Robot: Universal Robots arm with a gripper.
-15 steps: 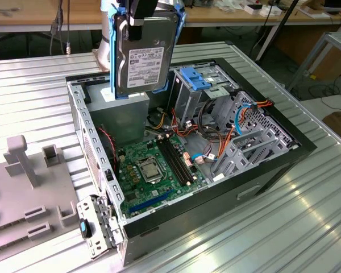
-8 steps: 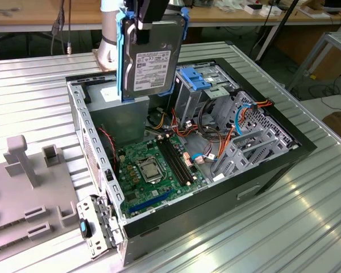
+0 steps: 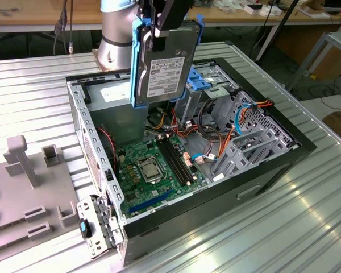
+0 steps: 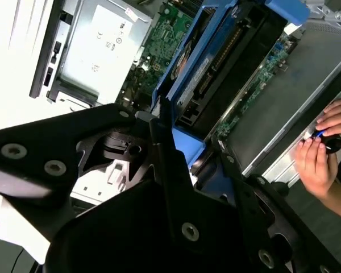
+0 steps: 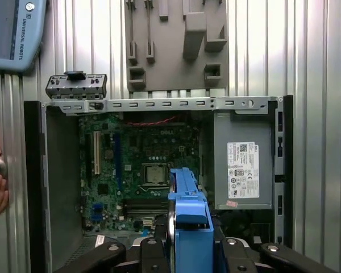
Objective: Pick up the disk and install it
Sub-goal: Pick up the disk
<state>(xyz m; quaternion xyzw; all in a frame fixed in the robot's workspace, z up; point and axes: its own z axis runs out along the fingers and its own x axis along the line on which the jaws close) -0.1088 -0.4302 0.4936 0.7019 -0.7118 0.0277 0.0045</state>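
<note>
Exterior view: gripper [image 3: 161, 25] clamped on disk [image 3: 162, 65]. The disk hangs below it, long axis upright, over the open case [image 3: 284, 162], with the cage [image 3: 207, 79] just beside, toward the view's right.
Second wrist view: disk [image 4: 207, 68] between the jaws; a hand [image 4: 324, 148] at the case wall.
First wrist view: disk [image 5: 188, 219] edge-on, between motherboard [image 5: 131, 165] and power supply [image 5: 242, 168].

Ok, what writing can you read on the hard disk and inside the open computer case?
Disk, white label: lines of print, too small to read.
Power supply, white label: print and symbols, too small to read.
Motherboard: "DELL"; other white markings, too blurred to read.
So "DELL" is all I can quote.
</note>
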